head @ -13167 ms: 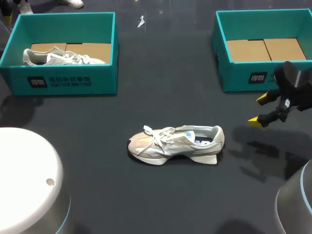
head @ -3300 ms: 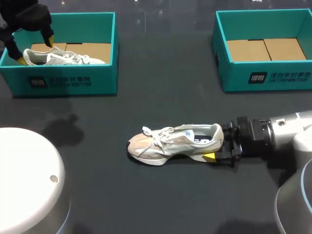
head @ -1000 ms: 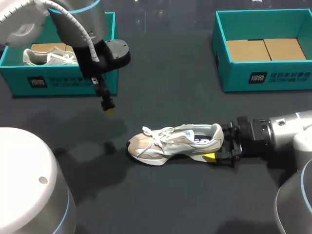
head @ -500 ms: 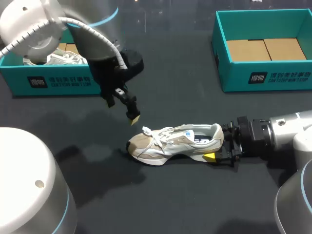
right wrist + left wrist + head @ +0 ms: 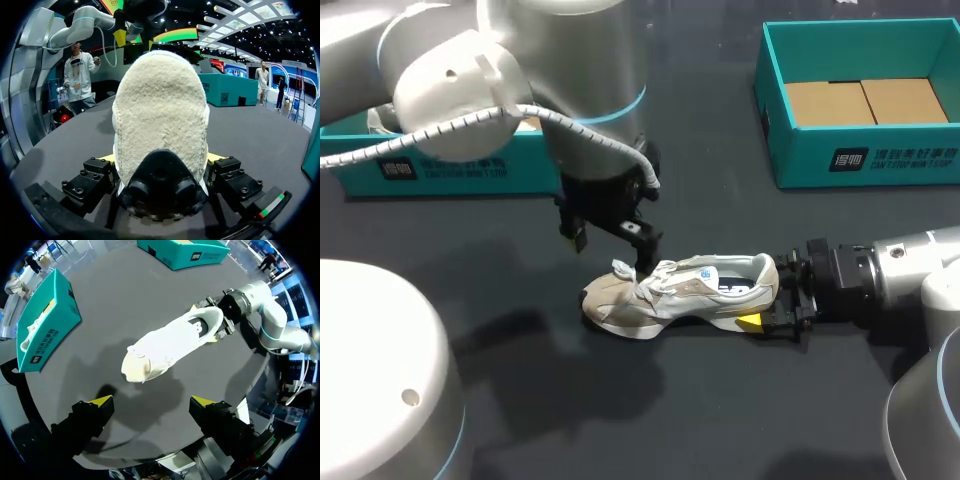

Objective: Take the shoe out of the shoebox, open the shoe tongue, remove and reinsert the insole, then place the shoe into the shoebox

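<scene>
Shoe (image 5: 675,290) sits mid-bench (image 5: 720,410) — right jaws clamp its heel (image 5: 160,115) from both sides. Left jaws hover well above the laces (image 5: 645,275), spread wide. Reads as the tongue-opening step. Next move likely needs the left to narrow, drop onto the tongue (image 5: 698,272) and pull it open while the right steadies the heel.

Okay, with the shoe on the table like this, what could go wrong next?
1. The left gripper hangs open well above the laces, so on the way down it may snag a lace loop instead of the tongue.
2. The right gripper is shut on the shoe at the heel only. A pull at the tongue could twist the shoe or lift its toe end.
</scene>
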`<state>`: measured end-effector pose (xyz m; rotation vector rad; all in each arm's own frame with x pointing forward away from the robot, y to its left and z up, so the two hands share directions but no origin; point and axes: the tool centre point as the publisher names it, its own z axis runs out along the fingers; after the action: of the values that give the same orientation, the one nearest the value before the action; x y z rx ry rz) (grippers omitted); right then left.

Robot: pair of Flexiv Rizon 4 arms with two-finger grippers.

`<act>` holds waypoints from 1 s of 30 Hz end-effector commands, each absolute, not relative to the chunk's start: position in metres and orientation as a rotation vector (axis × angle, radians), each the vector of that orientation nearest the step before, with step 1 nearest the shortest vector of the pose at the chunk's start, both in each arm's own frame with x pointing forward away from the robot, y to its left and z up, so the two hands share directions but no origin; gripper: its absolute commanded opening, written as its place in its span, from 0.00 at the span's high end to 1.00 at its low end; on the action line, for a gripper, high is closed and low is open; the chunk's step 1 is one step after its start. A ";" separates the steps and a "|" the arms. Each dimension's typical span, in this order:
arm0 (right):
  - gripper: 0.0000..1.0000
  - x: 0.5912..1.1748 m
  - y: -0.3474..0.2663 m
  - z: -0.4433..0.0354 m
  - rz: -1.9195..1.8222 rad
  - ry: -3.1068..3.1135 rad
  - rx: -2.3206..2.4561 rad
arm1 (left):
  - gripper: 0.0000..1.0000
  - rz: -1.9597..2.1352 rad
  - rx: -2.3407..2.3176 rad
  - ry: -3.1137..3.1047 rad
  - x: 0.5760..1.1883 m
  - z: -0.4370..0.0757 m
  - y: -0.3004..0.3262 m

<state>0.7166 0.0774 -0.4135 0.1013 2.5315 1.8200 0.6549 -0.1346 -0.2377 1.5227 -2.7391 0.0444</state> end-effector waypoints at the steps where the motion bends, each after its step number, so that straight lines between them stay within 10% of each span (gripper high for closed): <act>1: 1.00 0.716 0.077 -0.412 1.814 2.536 0.103 | 0.00 0.034 1.523 -2.741 0.657 -0.238 -0.137; 30: 1.00 0.716 0.077 -0.412 1.814 2.536 0.103 | 0.00 -0.268 2.107 -2.424 0.680 -0.271 -0.227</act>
<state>0.7166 0.0774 -0.4135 0.1012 2.5315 1.8200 0.6785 -0.2165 -0.2700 2.0851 -2.3947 -0.1889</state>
